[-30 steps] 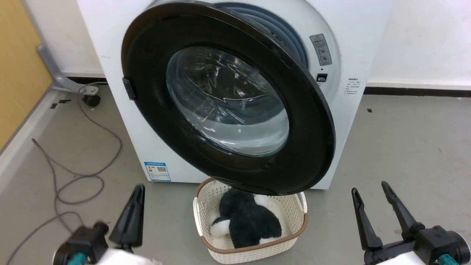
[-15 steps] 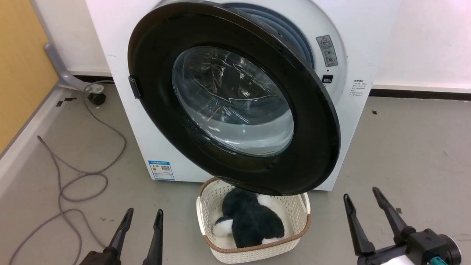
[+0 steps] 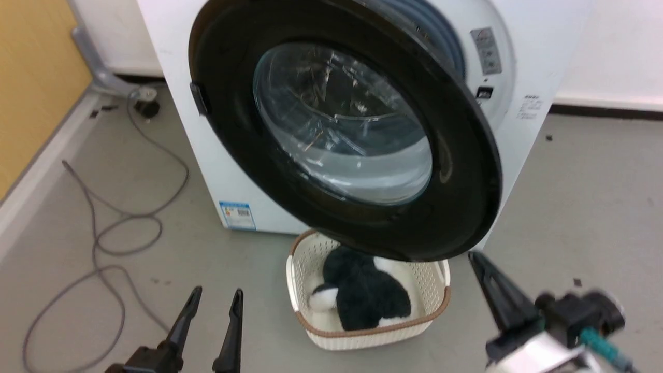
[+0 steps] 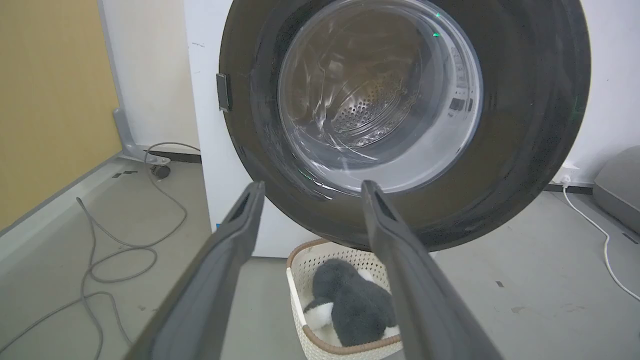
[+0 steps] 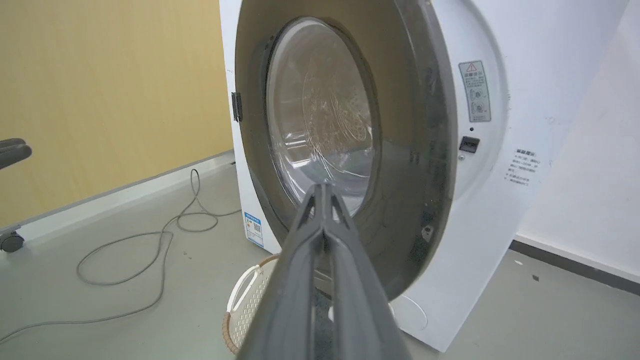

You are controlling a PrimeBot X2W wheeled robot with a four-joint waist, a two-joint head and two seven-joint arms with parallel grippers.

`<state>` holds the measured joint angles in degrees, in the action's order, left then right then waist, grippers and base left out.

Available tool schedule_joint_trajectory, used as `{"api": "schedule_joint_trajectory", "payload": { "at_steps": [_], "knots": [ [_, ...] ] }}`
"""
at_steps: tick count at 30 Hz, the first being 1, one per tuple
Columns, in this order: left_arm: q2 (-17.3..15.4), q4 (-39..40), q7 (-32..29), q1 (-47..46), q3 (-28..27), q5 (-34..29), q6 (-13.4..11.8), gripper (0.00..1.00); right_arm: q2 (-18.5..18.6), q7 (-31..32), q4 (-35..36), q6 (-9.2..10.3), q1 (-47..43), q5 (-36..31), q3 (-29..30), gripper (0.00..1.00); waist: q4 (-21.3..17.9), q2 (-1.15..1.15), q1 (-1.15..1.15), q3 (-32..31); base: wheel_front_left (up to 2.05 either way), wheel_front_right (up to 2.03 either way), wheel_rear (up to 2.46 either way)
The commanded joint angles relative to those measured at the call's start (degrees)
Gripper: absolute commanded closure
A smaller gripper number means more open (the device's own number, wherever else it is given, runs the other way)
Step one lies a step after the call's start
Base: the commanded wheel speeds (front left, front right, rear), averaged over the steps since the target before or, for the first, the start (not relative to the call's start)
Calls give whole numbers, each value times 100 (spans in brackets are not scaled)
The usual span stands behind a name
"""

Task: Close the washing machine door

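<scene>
The washing machine door (image 3: 342, 124), black-rimmed with a bulging glass centre, stands ajar on the white washing machine (image 3: 538, 46). Its left edge lies near the machine and its right edge swings out toward me. In the head view my left gripper (image 3: 216, 298) is open, low on the left and well short of the door. In the left wrist view the left gripper (image 4: 311, 186) points at the door (image 4: 400, 100). My right gripper (image 3: 475, 257) is shut on nothing, its tip just under the door's lower right rim. In the right wrist view the right gripper (image 5: 324, 187) overlaps the door (image 5: 320, 115); contact is unclear.
A white perforated basket (image 3: 305, 316) holding a black-and-white plush toy (image 3: 362, 300) sits on the floor under the door's lower edge. A grey cable (image 3: 103, 243) loops over the floor at left, beside a yellow wall (image 3: 36, 77). A blue sticker (image 3: 237, 215) marks the machine's lower left.
The head camera has shifted. My right gripper's fingers have come together, and it has moved toward the door's lower right rim. The left gripper has opened, so both of its fingers show.
</scene>
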<state>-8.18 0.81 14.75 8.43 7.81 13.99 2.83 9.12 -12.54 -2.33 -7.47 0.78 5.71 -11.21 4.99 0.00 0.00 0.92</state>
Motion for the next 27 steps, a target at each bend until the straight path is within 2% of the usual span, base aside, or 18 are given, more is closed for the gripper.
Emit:
{"api": "schedule_joint_trajectory", "payload": {
  "at_steps": [1, 5, 13, 21, 27],
  "knots": [
    [15, 6, 25, -151, -37, -60, 63, 0, 177, 81, -28, -2, 287, 130, -85, 100, 79, 0, 0, 171, 0, 0, 0],
    [70, -12, 25, -305, -82, -134, 138, 0, 667, 279, -226, -2, 881, 396, -408, 100, 181, 0, 0, 398, 0, 0, 0],
    [175, -52, 25, -615, -59, -230, 261, 0, 1303, 464, -977, -2, 1984, 1135, -895, 100, 388, 0, 0, 867, 0, 0, 0],
    [252, 11, 25, -908, -23, -360, 329, 0, 1723, 443, -1800, -2, 3047, 1710, -1149, 100, 593, 0, 0, 1357, 0, 0, 0],
    [323, 119, 25, -1065, 12, -426, 364, 0, 1905, 455, -2406, -2, 3900, 2020, -1169, 100, 705, 0, 0, 1692, 0, 0, 0]
  ]
}}
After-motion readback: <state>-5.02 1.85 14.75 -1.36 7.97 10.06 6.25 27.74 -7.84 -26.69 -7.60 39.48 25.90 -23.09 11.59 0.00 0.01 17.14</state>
